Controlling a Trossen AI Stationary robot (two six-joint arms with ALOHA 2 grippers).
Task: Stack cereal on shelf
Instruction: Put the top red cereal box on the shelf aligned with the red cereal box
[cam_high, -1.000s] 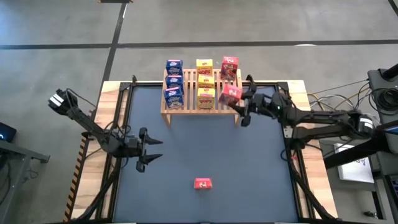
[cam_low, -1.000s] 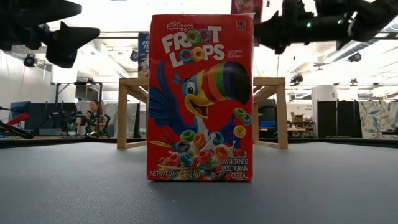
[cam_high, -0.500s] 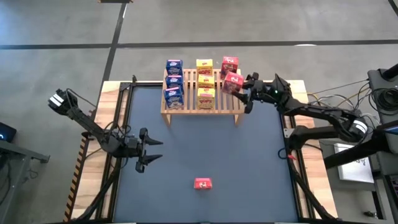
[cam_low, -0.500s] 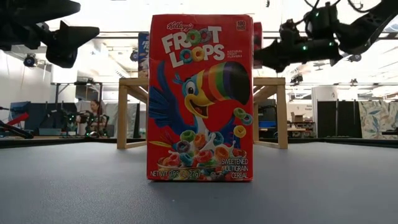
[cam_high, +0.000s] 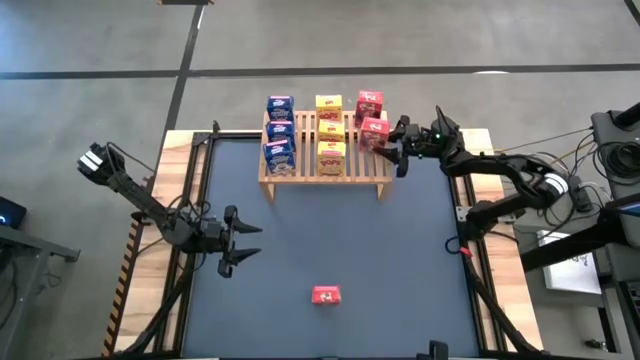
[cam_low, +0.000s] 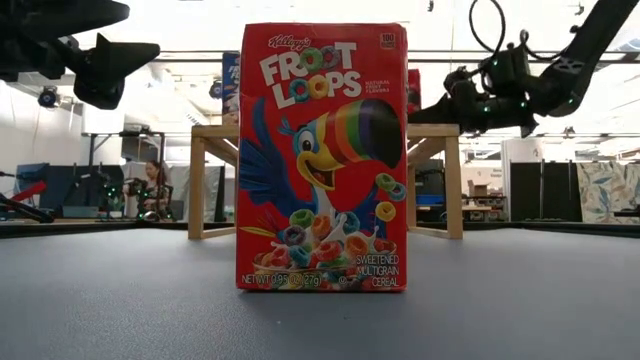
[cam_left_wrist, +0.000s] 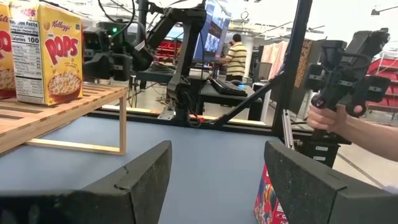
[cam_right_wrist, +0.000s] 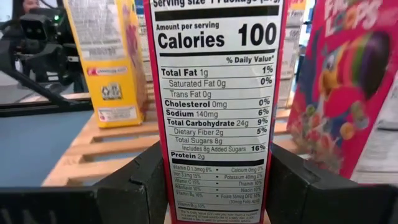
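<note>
From above, the wooden shelf (cam_high: 325, 165) sits at the far edge of the table with three blue boxes (cam_high: 279, 132) in a column on its left, three yellow boxes (cam_high: 330, 130) down the middle, and a red box (cam_high: 369, 103) at the back right. The right gripper (cam_high: 393, 141) is over the shelf's right end, fingers clamped on a second red box (cam_high: 375, 132) just in front of that one. Its wrist camera gives the detail the overhead misses: the held box's nutrition panel (cam_right_wrist: 216, 106) fills the view between the two dark fingers (cam_right_wrist: 140, 180), with slats below, a yellow box (cam_right_wrist: 106, 56) beyond, and a Froot Loops front (cam_right_wrist: 348, 87) beside it. Whether the held box touches the slats, no view tells. The last red box, a Froot Loops box (cam_low: 322, 157), stands upright and alone near the table's front edge, blocking much of the shelf in the low view. The left gripper (cam_high: 247, 250) hovers over the table's left side, fingers spread with nothing between them; its camera catches a Pops box (cam_left_wrist: 46, 53) on the shelf and a person's hand (cam_left_wrist: 329, 117) holding a controller off-table.
</note>
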